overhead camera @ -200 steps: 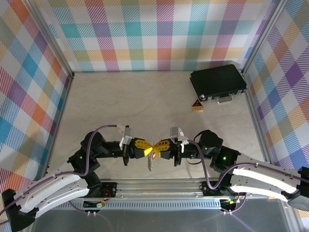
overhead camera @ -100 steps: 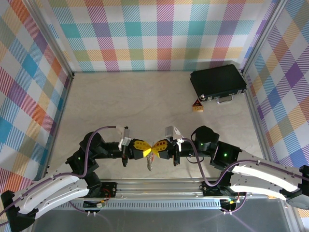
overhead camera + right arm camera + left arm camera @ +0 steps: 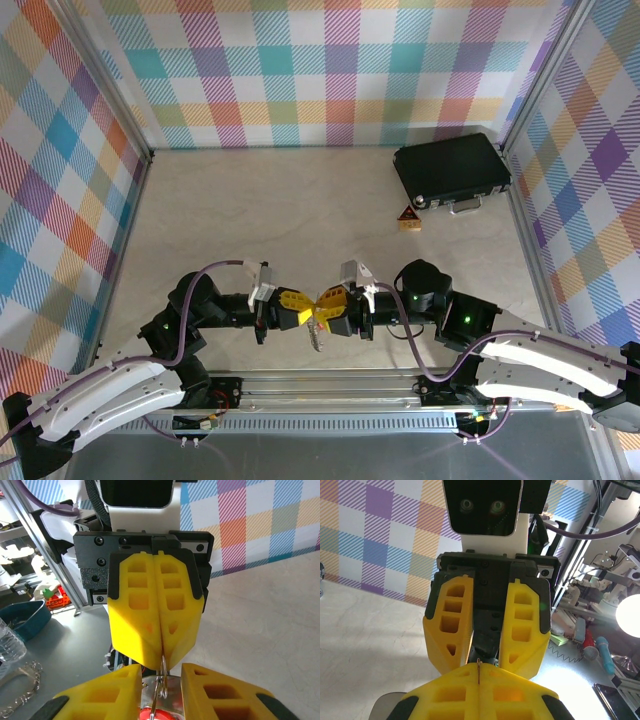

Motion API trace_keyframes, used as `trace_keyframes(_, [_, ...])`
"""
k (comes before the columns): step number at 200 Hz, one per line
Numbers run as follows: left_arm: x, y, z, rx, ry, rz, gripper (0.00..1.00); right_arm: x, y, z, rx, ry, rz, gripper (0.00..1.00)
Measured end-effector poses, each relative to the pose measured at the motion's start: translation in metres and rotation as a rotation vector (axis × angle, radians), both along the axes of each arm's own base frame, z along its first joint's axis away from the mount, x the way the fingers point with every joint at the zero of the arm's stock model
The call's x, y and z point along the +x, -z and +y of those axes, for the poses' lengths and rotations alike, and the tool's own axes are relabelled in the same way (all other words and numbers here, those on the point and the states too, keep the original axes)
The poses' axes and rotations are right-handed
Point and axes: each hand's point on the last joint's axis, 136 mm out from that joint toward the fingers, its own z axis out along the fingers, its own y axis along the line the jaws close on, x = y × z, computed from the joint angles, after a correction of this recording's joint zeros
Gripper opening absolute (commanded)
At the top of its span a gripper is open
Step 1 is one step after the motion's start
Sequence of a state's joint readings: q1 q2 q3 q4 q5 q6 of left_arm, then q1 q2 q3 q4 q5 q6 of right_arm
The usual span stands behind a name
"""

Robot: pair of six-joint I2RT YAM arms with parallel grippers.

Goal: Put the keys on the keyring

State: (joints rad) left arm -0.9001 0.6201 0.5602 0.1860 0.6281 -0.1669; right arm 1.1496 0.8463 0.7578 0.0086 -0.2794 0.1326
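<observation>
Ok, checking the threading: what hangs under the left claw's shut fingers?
A thin silvery keyring hangs from the left claw, with the red key below it. Its blade cannot be seen.

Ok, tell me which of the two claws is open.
The right claw: a dark gap shows between its yellow fingers. The left claw has its fingers pressed together on the keyring.

Pale beige table (image 3: pixel 250 200), black case (image 3: pixel 452 170) far right, orange-brown triangular block (image 3: pixel 408 218) just beside it

Multicolour plaid walls (image 3: pixel 330 70); pale beige tabletop (image 3: pixel 270 200); aluminium corner posts (image 3: pixel 100 75); bright lamp (image 3: pixel 630 616) beyond
</observation>
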Motion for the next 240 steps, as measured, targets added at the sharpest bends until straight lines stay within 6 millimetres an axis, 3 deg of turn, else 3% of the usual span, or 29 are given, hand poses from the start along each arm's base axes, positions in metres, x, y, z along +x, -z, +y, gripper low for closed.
trace_keyframes(32, [0.0,0.0,0.0,-0.001,0.0,0.0,0.0,0.004,-0.005,-0.006,0.026,0.03,0.034,0.43])
trace_keyframes(50, [-0.001,-0.002,0.001,-0.005,0.0,-0.004,0.0,0.005,-0.012,-0.013,0.059,0.043,0.043,0.45])
trace_keyframes(98, [-0.002,-0.004,0.002,-0.013,0.004,-0.01,0.0,0.007,-0.026,-0.02,0.112,0.06,0.06,0.43])
trace_keyframes(155, [-0.003,-0.005,0.002,-0.017,0.006,-0.013,0.0,0.009,-0.01,-0.009,0.065,0.034,0.118,0.42])
trace_keyframes(240, [-0.004,-0.007,0.004,-0.022,0.008,-0.017,0.0,0.007,-0.002,-0.004,0.043,0.004,0.141,0.27])
